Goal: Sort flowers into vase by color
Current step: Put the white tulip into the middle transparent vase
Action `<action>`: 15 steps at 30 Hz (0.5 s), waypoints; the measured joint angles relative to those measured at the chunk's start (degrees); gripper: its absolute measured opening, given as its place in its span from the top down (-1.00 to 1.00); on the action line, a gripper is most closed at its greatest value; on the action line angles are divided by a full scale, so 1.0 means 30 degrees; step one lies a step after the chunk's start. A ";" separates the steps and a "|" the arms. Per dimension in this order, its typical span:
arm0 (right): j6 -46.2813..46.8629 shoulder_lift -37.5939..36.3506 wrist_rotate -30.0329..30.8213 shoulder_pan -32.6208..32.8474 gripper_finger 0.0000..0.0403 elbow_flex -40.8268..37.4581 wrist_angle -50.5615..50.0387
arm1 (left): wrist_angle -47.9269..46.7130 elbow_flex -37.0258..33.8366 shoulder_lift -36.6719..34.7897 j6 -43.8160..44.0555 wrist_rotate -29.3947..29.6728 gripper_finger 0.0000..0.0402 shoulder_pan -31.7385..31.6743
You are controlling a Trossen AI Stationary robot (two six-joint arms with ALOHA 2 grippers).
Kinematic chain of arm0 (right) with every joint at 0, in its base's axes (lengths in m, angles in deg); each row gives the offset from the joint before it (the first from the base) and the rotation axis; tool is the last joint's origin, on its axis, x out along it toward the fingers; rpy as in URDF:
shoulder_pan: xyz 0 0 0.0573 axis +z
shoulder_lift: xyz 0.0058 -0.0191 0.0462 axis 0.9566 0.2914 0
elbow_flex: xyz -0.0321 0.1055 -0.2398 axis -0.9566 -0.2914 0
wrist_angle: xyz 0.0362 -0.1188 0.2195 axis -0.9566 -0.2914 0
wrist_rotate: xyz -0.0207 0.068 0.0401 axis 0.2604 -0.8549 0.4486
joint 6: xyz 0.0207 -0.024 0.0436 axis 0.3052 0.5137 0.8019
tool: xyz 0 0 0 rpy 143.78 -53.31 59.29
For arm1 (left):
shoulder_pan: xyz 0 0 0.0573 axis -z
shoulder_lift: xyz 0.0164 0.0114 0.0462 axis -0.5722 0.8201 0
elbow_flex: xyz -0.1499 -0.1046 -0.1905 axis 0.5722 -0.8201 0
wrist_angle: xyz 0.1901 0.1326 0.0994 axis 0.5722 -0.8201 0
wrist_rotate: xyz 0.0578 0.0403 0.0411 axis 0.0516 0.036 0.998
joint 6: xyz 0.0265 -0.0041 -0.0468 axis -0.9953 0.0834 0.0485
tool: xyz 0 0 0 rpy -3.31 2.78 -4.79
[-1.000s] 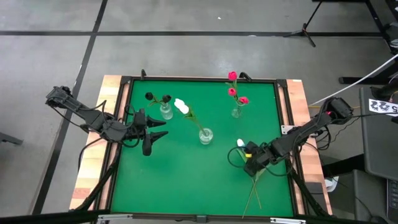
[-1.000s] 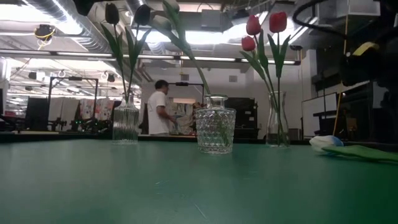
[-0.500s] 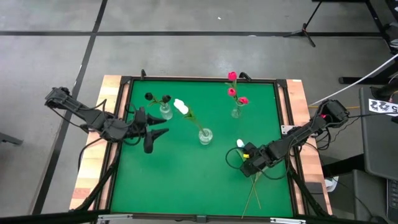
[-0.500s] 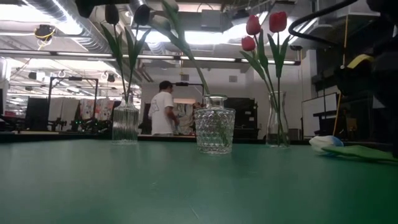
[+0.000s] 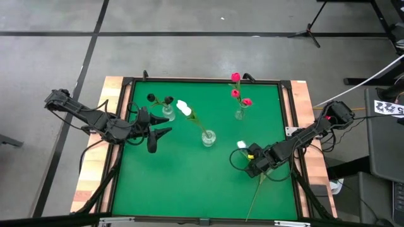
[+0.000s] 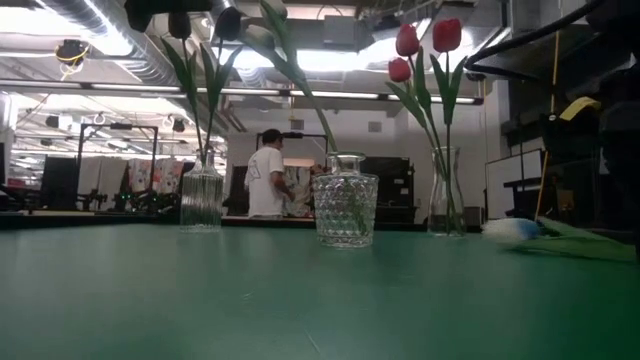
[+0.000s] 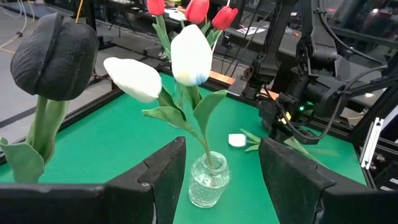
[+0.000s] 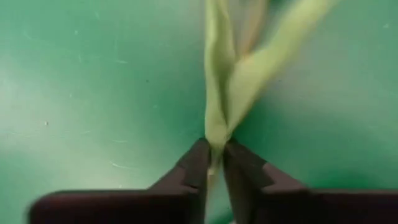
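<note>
Down at the near right of the green surface (image 5: 189, 183) the right tool (image 5: 257, 165) is low over the mat with its two fingers pinched together on the green stem (image 8: 216, 124) of a white tulip (image 5: 242, 145) that lies flat there. The wrist view shows it plainly: the stem sits clamped between the dark fingertips (image 8: 198, 163), leaves fanning away from the grip. The flower's head points toward the middle of the surface, and its stem trails off toward the near edge.

Over on the left, the left tool (image 5: 161, 129) hangs above the mat with its fingers spread apart, holding nothing, just beside the ribbed vase (image 5: 168, 113).

That ribbed vase carries the dark tulips (image 5: 151, 98), two near-black heads. In the middle, the round cut-glass vase (image 5: 208, 137) holds the white tulips (image 7: 190, 55), two heads leaning toward the far left. Toward the far right, the slim vase (image 5: 240, 114) has the red tulips (image 5: 235, 77), three heads standing tall. The three vases sit well apart from one another.

From table height the three vases line up, ribbed one (image 6: 202, 197) left, cut-glass one (image 6: 346, 208) centre, slim one (image 6: 446, 192) right, and the loose white head (image 6: 510, 229) shows low on the mat at far right. Behind the surface, a person (image 6: 267, 180) in a white shirt stands in the room
</note>
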 joint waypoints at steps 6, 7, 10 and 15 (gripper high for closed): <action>-0.0015 -0.0080 0.0013 0.0006 0.90 -0.0007 0.0153 | 0.0000 0.0000 0.0000 -0.0012 0.0000 0.00 0.0000; -0.0015 -0.0080 0.0070 0.0007 0.89 0.0054 0.0122 | 0.0000 0.0000 0.0000 -0.0020 0.0000 0.00 0.0000; -0.0025 -0.0016 0.0695 0.0017 0.92 0.0621 -0.0416 | -0.0002 0.0000 0.0000 -0.0015 0.0000 0.00 0.0000; -0.0109 -0.0256 0.3555 0.0009 0.95 0.1596 -0.0436 | -0.0021 0.0000 0.0000 -0.0020 0.0000 0.00 0.0000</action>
